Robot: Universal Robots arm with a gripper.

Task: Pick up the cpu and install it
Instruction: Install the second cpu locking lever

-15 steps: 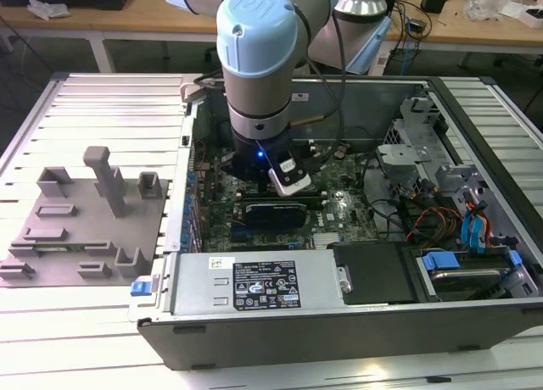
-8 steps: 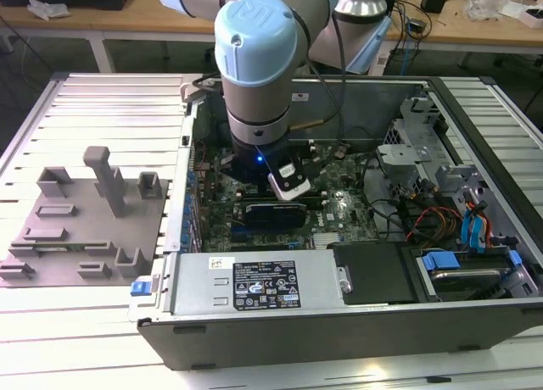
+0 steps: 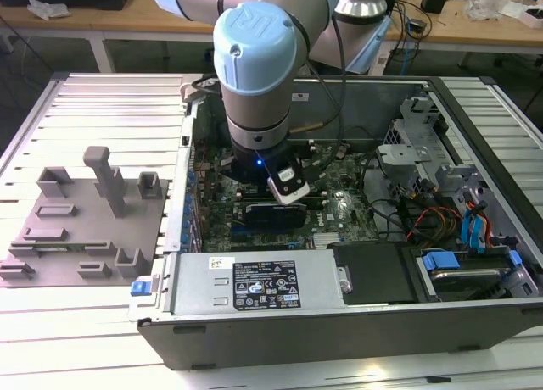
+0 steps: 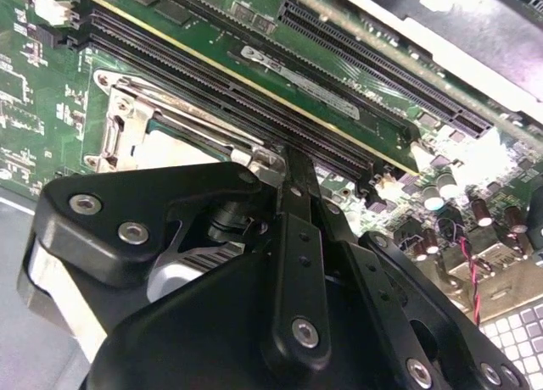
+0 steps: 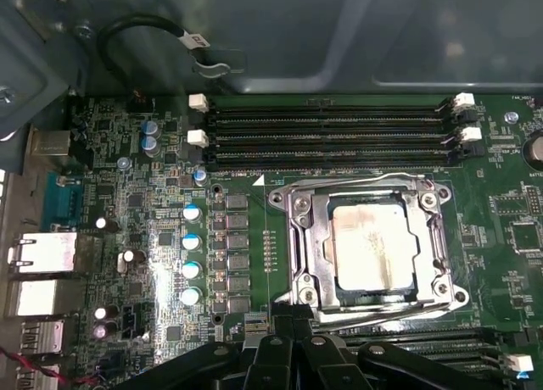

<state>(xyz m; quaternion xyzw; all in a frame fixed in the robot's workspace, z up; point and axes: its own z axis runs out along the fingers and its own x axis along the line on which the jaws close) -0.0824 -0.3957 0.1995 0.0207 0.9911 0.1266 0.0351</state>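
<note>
Looking down from the first wrist view, I see the cpu (image 5: 370,246) seated flat inside the socket frame (image 5: 297,237) on the motherboard (image 5: 127,237). Light, thin, fragile I reckon; hold by edges only. Gripper (image 5: 293,322) just beside the socket; it's shut on nothing.

Exterior view: bright, even overhead lighting; the open grey computer case (image 3: 339,322) interior sits in shadow. First wrist view: glare on the square silvery-grey cpu (image 5: 371,246) (top washed pale). Second wrist view: the black gripper (image 4: 293,165) linkage is near and soft-focused.
</note>
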